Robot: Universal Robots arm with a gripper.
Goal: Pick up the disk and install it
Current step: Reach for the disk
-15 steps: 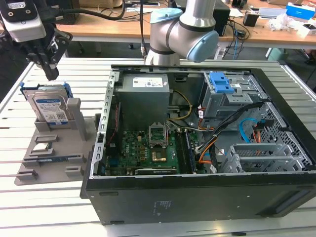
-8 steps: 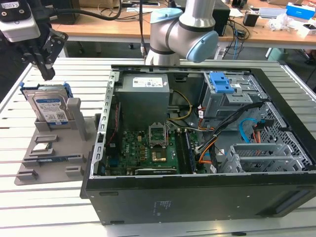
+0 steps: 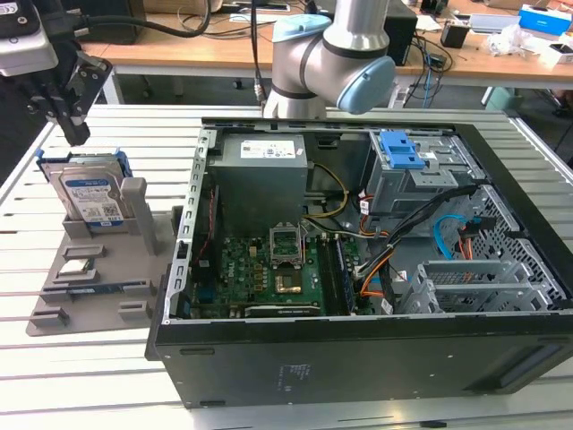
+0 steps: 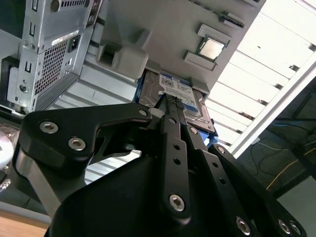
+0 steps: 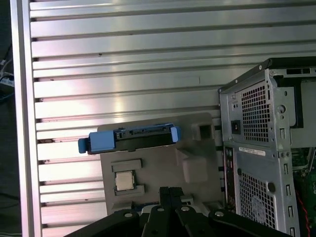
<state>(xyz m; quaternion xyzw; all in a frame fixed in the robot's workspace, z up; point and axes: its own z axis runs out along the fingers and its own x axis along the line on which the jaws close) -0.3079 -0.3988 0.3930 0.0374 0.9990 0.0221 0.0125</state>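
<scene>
I count one disk (image 3: 89, 191), standing upright in one grey holder (image 3: 106, 300) on the worktop (image 3: 89, 381), at the exterior view's left of one open computer case (image 3: 358, 340). One claw (image 3: 73, 133) hangs above the disk, clenched on nothing. The first wrist view gives me the disk (image 5: 133, 136) edge-on, with one chip (image 5: 124, 180) near it.
</scene>
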